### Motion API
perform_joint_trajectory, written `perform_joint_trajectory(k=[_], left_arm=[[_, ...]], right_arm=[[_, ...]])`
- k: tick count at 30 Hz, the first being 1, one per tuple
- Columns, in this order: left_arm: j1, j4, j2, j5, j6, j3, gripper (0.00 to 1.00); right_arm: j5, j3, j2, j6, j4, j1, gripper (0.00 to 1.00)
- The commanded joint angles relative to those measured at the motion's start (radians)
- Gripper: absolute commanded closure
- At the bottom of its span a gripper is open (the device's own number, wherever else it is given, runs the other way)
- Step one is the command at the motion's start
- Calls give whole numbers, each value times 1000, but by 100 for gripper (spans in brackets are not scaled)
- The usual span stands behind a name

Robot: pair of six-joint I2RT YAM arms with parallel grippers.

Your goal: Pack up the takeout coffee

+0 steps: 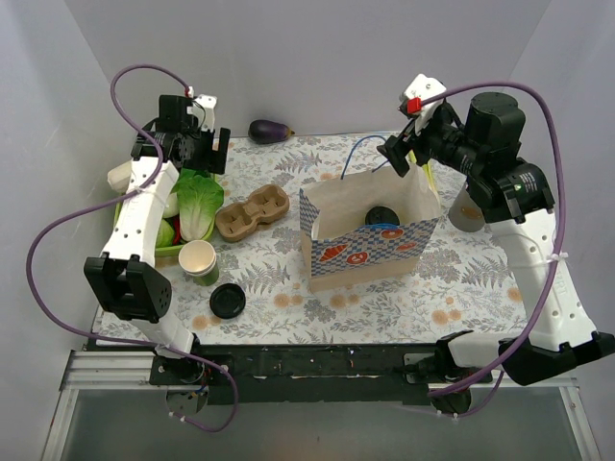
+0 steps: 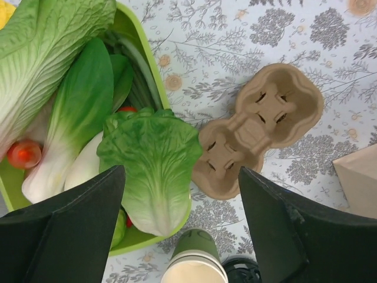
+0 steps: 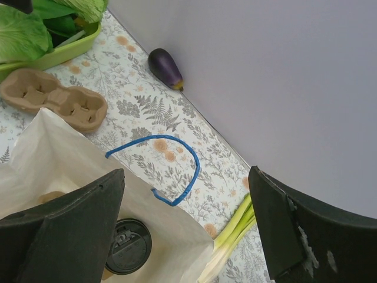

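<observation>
The takeout coffee (image 1: 381, 216) stands inside the open paper bag (image 1: 370, 252) at mid table; only its black lid shows. In the right wrist view the lid (image 3: 125, 246) sits low in the bag (image 3: 53, 153). My right gripper (image 1: 399, 157) hovers over the bag's back right edge, open and empty (image 3: 187, 177). My left gripper (image 1: 183, 152) is open and empty (image 2: 181, 177) above the green tray (image 1: 144, 252), far left of the bag.
Lidless stacked green cups (image 1: 199, 259) and a loose black lid (image 1: 228, 302) stand at the front left. A brown cup carrier (image 1: 253, 213) lies left of the bag. Mixed vegetables fill the tray. An eggplant (image 1: 270, 131) lies at the back wall, and a spring onion (image 3: 232, 242) lies behind the bag.
</observation>
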Motion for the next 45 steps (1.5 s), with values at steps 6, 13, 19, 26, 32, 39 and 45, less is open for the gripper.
perform_joint_trajectory(k=[6,13,19,26,32,39,45], left_arm=[[24,-159,-5,-27,58,88,30],[-28,-197,5,269,71,100,31],[-103,-222,12,521,71,119,27],[-146,-251,9,567,107,97,26],[-146,-251,0,599,104,85,26],[-146,-257,-18,613,123,56,26],[-146,-266,-18,618,126,54,25]], right_arm=[[55,6,-20,30,60,3,9],[216,10,8,147,26,-142,16],[15,68,144,244,-109,-420,27],[18,-8,183,188,-92,-590,38],[-89,29,264,77,-247,-678,45],[-132,-40,282,-96,-357,-676,34],[-97,-46,340,-98,-340,-669,28]])
